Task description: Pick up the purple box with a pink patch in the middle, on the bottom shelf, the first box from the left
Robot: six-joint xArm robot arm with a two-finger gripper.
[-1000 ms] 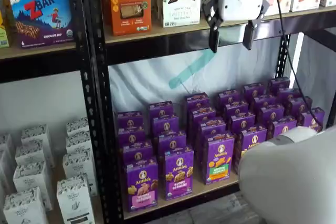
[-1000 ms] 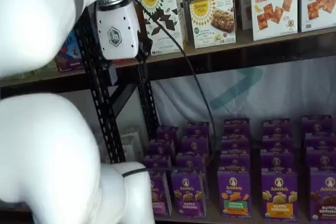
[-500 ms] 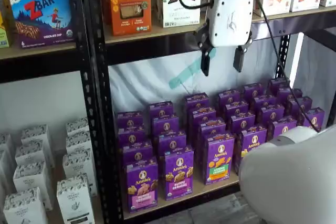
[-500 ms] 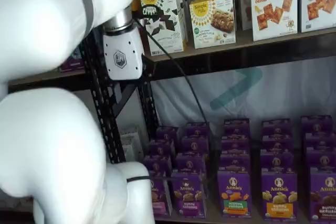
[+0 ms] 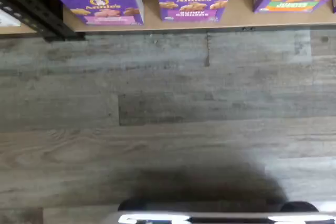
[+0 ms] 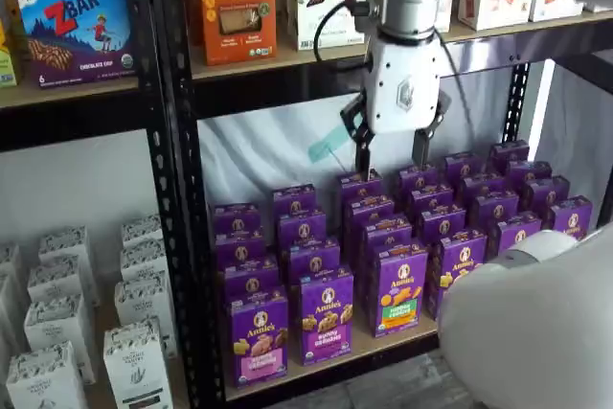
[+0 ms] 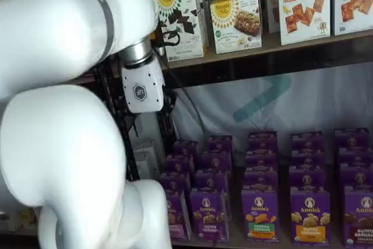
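Floor (image 5: 168,114): grey wood-grain planks, matte, seen nearest in the wrist view.
Purple box (image 6: 259,337): upright cardboard carton, glossy print, pink panel low on its front; placed lower centre-left of a shelf view, at the front of the bottom shelf (image 6: 335,363), just beside its row's next carton.
Gripper (image 6: 391,152): 2 black fingers set wide with nothing held, hung upper centre, well above and right of the target.
Risk: the neighbouring purple-panel carton (image 6: 326,315) could be taken or nudged, because the fronts look alike and are packed closely.
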